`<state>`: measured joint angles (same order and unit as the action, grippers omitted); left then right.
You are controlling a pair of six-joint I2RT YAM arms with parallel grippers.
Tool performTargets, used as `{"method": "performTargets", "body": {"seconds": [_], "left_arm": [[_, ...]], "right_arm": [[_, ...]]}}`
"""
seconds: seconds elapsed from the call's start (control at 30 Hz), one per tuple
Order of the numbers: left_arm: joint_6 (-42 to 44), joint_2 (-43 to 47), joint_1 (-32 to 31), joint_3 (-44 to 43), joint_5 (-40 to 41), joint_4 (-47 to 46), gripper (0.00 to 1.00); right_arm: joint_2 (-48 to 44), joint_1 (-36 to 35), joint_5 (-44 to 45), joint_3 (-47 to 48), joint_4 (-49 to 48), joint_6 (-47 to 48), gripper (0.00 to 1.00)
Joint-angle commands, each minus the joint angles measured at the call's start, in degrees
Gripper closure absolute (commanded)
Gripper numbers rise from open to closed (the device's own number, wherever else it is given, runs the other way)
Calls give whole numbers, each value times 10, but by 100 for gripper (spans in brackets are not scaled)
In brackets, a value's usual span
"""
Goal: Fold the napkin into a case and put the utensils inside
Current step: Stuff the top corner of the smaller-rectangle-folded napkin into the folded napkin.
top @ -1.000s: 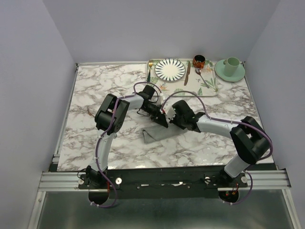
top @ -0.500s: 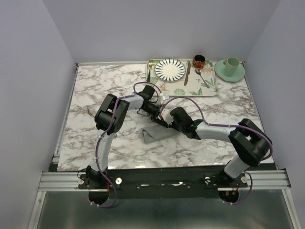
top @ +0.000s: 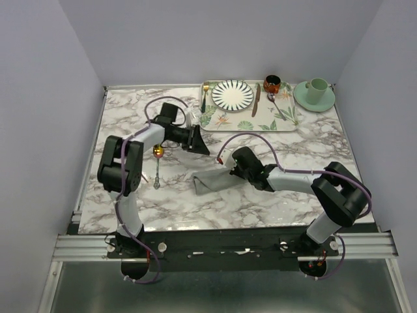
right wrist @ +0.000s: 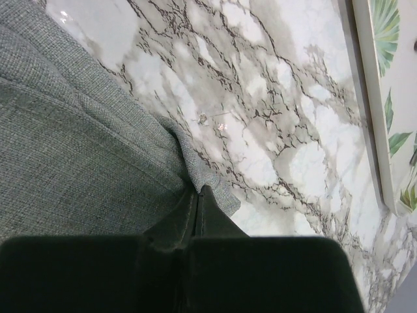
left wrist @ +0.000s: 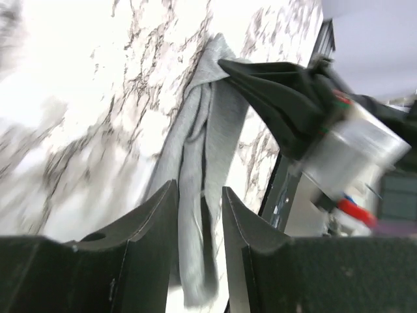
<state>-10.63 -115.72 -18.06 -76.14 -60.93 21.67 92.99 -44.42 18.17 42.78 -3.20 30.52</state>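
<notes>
Am pinching napkin point(right wrist: 78, 130) corner with my right tool point(right wrist: 197, 190); left tool point(left wrist: 197, 190) released, empty. Tugging risks undoing fold.

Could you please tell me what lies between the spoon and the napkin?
Nothing: in the top view, only bare marble table separates the spoon from the napkin.
</notes>
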Motion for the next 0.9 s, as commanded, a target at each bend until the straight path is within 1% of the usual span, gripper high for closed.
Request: {"method": "performTargets", "body": {"seconds": [0.0,0.07,0.1,0.13,0.2,0.27,0.3,0.33,0.37,0.43,0.5,0.57,0.6,0.7,0.8,0.87], "left_arm": [[-72,140,53,103,-7,-80,63],[-90,195,52,143,-9,-84,67],[-111,212,50,195,-9,-98,72],[-167,243,47,222,-8,-140,74],[-214,267,26,288,4,-184,80],[-270,283,4,315,27,-235,82],[-279,282,-18,320,38,-241,82],[-286,277,-27,325,48,-251,82],[-312,273,-34,327,55,-268,82],[-341,256,-53,335,78,-318,82],[-358,239,-65,326,95,-324,84],[-363,211,-79,310,109,-334,86],[-370,201,-82,305,114,-338,89],[-378,163,-89,300,134,-357,96],[-371,128,-87,299,146,-375,99],[-351,100,-86,289,153,-376,100]], "right_arm": [[26,-1,3,-21,50,-19,99],[28,-1,5,-18,52,-23,99],[29,-1,5,-17,55,-25,99],[29,-2,5,-14,57,-27,99],[30,-3,6,-10,62,-31,99],[31,-4,9,-5,65,-34,99],[31,-5,10,-4,70,-35,99],[31,-6,12,-2,72,-37,99],[30,-7,12,-1,73,-38,99],[29,-7,14,0,77,-39,99],[28,-7,17,0,80,-42,99],[27,-7,17,1,84,-46,99],[28,-7,18,1,86,-46,99],[29,-7,15,4,93,-56,99],[32,-7,15,7,100,-62,99],[33,-7,14,6,101,-66,99]]}}
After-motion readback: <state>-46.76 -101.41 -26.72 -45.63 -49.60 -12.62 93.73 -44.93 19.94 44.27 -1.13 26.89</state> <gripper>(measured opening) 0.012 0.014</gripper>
